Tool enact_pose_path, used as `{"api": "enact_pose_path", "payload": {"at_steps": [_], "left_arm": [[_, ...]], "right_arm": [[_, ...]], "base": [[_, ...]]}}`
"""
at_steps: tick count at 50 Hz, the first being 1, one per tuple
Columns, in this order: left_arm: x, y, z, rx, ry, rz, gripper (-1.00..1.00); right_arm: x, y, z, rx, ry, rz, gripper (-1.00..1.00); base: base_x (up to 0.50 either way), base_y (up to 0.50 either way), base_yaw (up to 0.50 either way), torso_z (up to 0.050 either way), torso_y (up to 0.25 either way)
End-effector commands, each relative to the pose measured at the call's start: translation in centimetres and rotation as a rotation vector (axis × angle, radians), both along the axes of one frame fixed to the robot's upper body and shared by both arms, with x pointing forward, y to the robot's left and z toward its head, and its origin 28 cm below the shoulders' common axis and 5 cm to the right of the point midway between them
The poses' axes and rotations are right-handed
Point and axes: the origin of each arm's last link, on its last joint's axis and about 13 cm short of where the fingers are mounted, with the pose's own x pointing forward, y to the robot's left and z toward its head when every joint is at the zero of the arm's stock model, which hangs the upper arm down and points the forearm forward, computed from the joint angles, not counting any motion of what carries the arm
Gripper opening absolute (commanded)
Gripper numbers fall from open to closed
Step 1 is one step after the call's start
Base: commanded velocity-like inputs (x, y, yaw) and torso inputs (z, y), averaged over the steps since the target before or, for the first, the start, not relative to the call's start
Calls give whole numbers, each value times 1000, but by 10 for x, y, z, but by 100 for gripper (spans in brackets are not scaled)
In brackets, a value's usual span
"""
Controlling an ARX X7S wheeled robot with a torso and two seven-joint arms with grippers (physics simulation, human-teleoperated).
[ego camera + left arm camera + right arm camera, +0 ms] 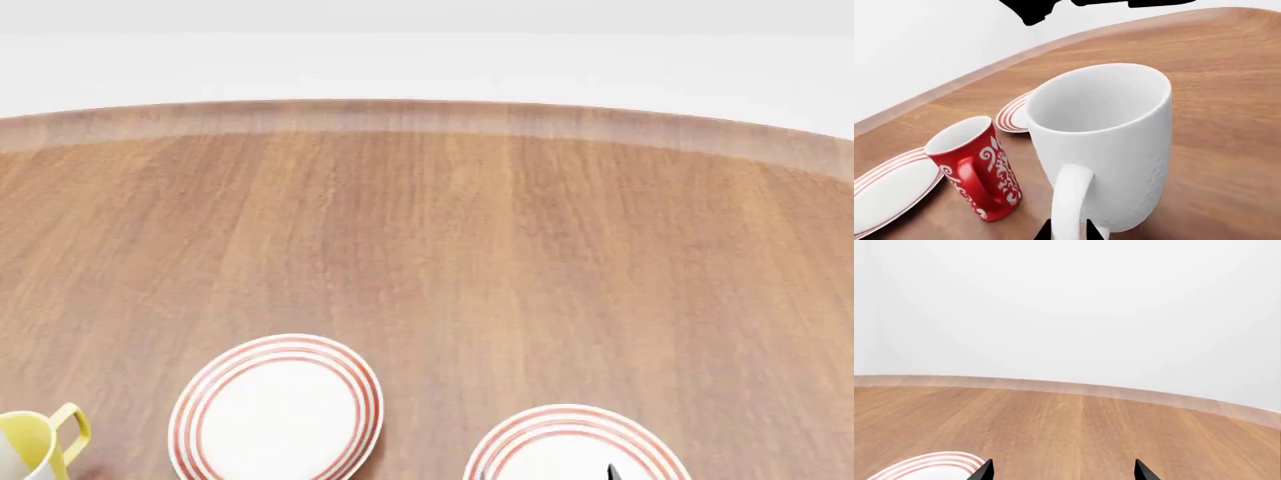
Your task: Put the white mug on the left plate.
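Black tips of L claw (1067, 233) just showing in L wrist view, one each side of handle of white mug (1104, 145); can't tell if pinching or only straddling. Mug upright on wood table (1227, 100), empty, handle toward cam. Just beside it, red mug (977, 167) w/ white swirls, upright, empty, thin gap between the two. Past those, 2 ringed plate edges: 1 by red mug (884, 192), 1 behind white mug (1013, 114); can't tell which is which. Neither mug on a plate.

R claw (1064, 471): tips spread wide, nothing between, bare wood ahead, ringed rim (927, 462) near one tip.

Head view only: left plate (276, 410) and right plate (574, 447) side by side w/ a gap, nothing on either; yellow-handled mug (30, 440) just left of left plate.

Count: 3 mugs, 2 plates. White and red mugs only in L wrist view; yellow-handled one only in head view.
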Motion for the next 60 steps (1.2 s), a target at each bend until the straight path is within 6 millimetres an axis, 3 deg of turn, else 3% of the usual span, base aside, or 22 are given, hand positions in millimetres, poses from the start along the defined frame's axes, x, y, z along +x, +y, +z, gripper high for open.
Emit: {"api": "enact_pose_path", "payload": {"at_steps": [1, 18, 45, 60], "left_arm": [[-16, 2, 0, -22, -11, 28, -100], [-29, 11, 8, -28, -40, 101, -100], [-35, 21, 42, -71, -146, 176, -100], [-25, 31, 52, -154, -223, 321, -100]], "right_arm": [[-1, 0, 1, 1, -4, -1, 100], [-1, 0, 1, 3, -6, -2, 100], [0, 0, 0, 2, 0, -4, 100], [1, -2, -1, 10, 2, -10, 100]], "base": [[0, 0, 0, 0, 0], [0, 0, 0, 0, 0], [0, 0, 0, 0, 0], [0, 0, 0, 0, 0]]}}
